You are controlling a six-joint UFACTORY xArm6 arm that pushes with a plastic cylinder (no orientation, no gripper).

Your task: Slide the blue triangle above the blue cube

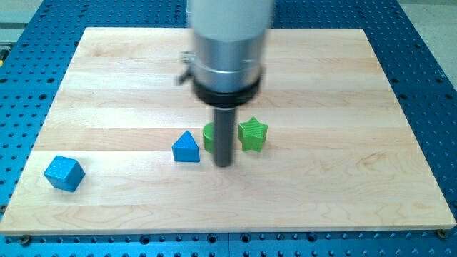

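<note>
Blue is the colour you need to track: the small blue plastic triangle block (186,148) sits just to the view's left of my tip (223,165), and the blue plastic cube (64,173) lies well apart from the tip, far toward the view's left and near the bottom-left corner of the pale wooden board (328,185). You have no fingers to open or close here; the rod ends in a plain tip that holds nothing and can only push, so read every place below from that tip. Directly behind the tip, partly hidden by the rod, is a green round-looking block (208,137) whose shape you cannot fully make out, and just to the tip's right stands a green plastic star block (253,134). The likely trouble is the tip catching the green block as you swing round, dragging it into the triangle; a push on the triangle's sloped side could also spin it and send it off line. Driving it low would run it into the cube, which sits near the board's left and bottom edges and could be knocked off. Room is generous: the wood between triangle and cube is bare, and so is the stretch above the cube.
</note>
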